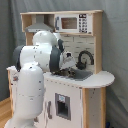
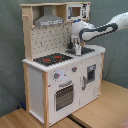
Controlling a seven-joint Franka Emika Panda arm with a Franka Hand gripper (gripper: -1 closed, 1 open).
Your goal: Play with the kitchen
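The kitchen (image 2: 85, 80) is a tall toy unit of pale wood and white panels, seen in both exterior views. Its black stovetop (image 2: 52, 59) has red burners, with a grey hood (image 2: 49, 20) above and a small microwave (image 2: 77, 11) at the top. My gripper (image 2: 77, 49) points down over the sink end of the counter, beside the stovetop. In the first exterior view the white arm (image 1: 42, 55) covers the kitchen's left half, and the gripper (image 1: 70, 66) sits low by the black faucet (image 1: 85, 57) and the sink (image 1: 82, 75).
An oven door (image 2: 64, 95) and two knobs (image 2: 56, 76) face forward below the stovetop. The kitchen stands on a wooden table (image 2: 100, 112). A grey curtain (image 2: 10, 55) hangs behind. The arm's white base (image 1: 27, 95) stands well away from the kitchen's front in the first exterior view.
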